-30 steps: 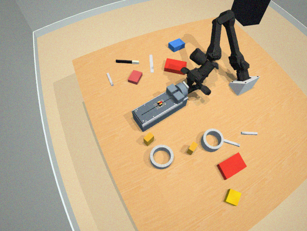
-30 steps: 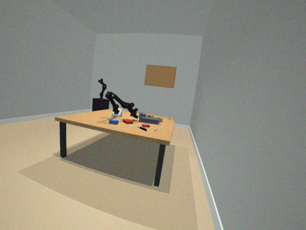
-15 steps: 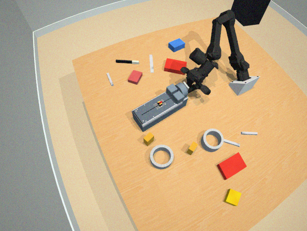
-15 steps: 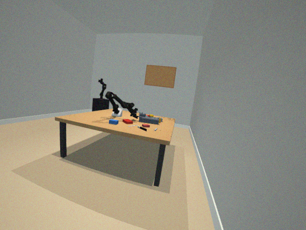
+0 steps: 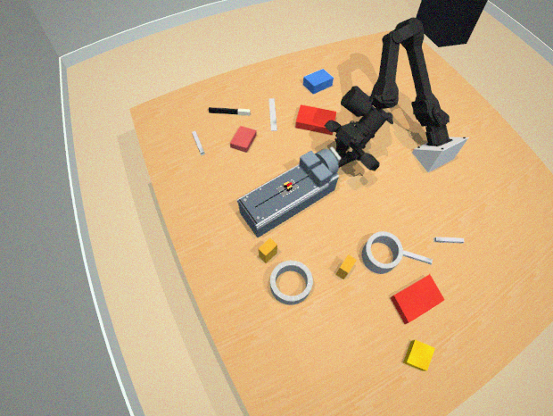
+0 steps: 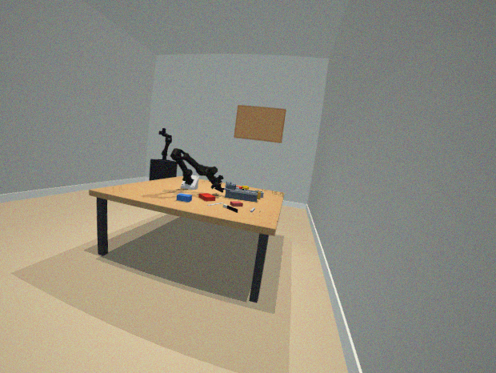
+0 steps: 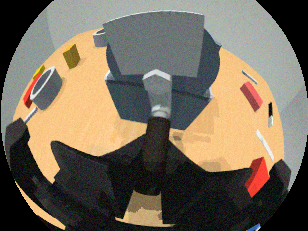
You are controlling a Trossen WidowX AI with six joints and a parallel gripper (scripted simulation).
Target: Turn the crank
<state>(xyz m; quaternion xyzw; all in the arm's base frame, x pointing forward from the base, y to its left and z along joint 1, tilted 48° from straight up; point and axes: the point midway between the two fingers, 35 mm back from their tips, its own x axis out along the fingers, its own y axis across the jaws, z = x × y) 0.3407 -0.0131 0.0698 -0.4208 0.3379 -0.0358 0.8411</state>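
Note:
The slate-blue machine (image 5: 290,213) (image 6: 242,195) (image 7: 131,99) stands on the table. Its small red pointer (image 5: 289,183) sits in the top slot between the two yellow brass marks, at or very near their level; the view is too small to tell if it is exact. The pointer is hidden in the wrist view. The pale crank arm (image 7: 161,96) (image 5: 334,153) is at the machine's end facing me, and its dark handle (image 7: 156,131) points toward me. My gripper (image 7: 154,139) (image 5: 341,162) (image 6: 222,190) is shut on the handle, with the handle between its fingers.
A red block (image 5: 312,118) (image 7: 258,176) and a blue block (image 5: 317,81) lie beside the arm. A dull red block (image 5: 243,138) lies beyond the machine. Two grey rings (image 5: 291,263) (image 5: 383,236), two orange blocks (image 5: 268,250) (image 5: 345,267) and a larger red block (image 5: 417,298) lie on its other side.

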